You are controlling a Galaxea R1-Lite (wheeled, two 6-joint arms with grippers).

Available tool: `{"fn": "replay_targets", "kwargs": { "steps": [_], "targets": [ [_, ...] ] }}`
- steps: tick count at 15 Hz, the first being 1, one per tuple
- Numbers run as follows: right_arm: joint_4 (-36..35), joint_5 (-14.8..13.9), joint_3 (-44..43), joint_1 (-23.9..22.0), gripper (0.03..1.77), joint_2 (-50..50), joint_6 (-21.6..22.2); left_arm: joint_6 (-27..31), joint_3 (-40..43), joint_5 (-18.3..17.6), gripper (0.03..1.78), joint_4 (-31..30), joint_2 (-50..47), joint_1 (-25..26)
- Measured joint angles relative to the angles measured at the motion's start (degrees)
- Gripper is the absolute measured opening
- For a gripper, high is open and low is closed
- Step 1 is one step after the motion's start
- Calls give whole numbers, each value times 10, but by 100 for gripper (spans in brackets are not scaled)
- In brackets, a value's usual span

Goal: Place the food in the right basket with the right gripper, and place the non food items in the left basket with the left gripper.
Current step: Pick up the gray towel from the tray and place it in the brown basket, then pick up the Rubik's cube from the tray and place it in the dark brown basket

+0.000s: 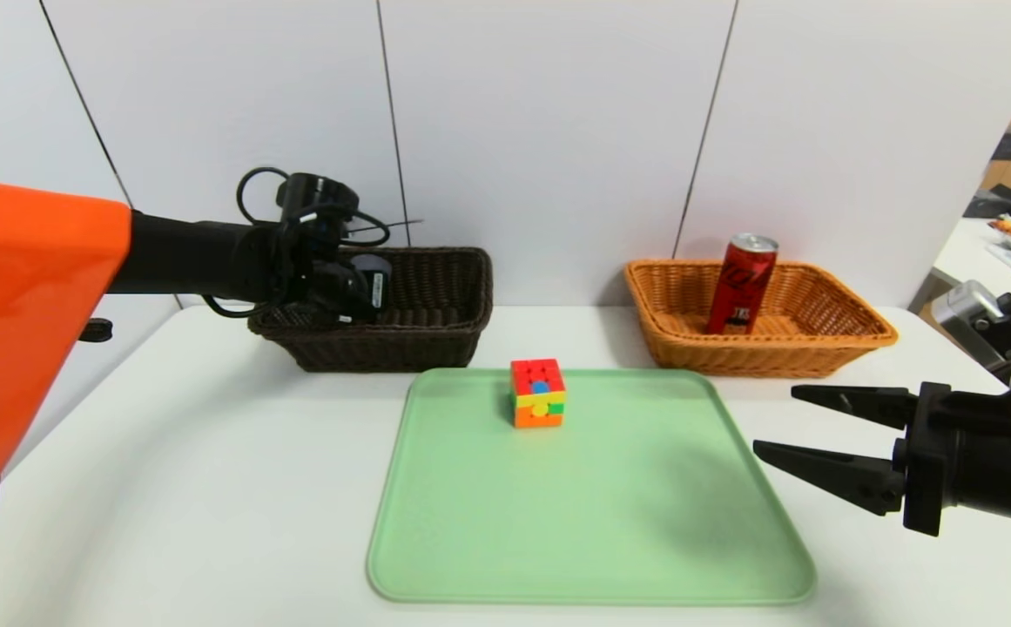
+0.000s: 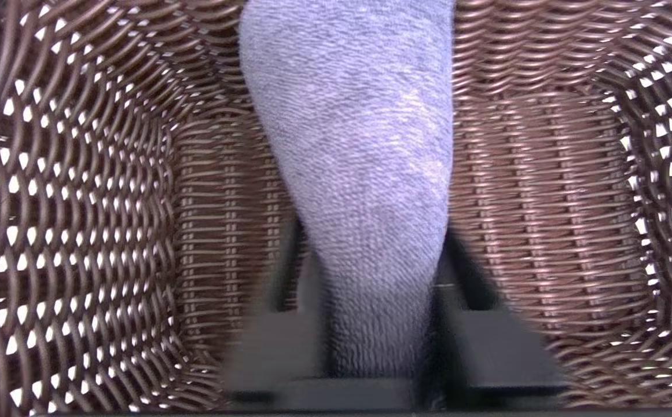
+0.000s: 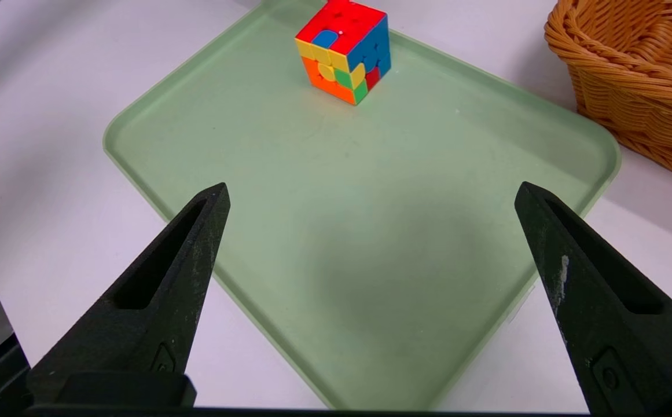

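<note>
The grey rolled cloth hangs inside the dark brown left basket, between the fingers of my left gripper. The fingers are blurred and stand slightly off the cloth, with a thin dark gap on each side. The red can stands upright in the orange-tan right basket. A puzzle cube sits at the far end of the green tray. My right gripper hovers wide open and empty over the tray's right edge, pointing towards the cube.
The two baskets stand along the white wall at the back of the white table. A side table with clutter lies to the far right. The left arm's orange upper link fills the left side.
</note>
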Motion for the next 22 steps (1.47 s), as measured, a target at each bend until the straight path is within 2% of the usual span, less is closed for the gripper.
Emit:
{"fn": "replay_targets", "kwargs": {
  "steps": [2, 5, 8, 12, 16, 18, 22],
  "targets": [
    [0, 0, -2, -3, 170, 1, 0, -1, -8, -1, 90, 0, 1, 0],
    [0, 0, -3, -4, 170, 2, 0, -2, -15, -3, 116, 0, 1, 0],
    [0, 0, -3, -5, 170, 2, 0, -10, -16, -2, 134, 0, -1, 0],
    [0, 0, -3, -5, 170, 2, 0, -22, -13, -3, 148, 2, -39, -6],
    [0, 0, -4, -5, 170, 1, 0, -53, 5, -3, 157, 28, -105, -60],
    [0, 0, -4, -5, 170, 0, 0, -69, 16, -2, 160, 49, -134, -104],
    [0, 0, -1, -5, 170, -2, 0, -99, 45, 12, 164, 55, -163, -199]
  ]
}}
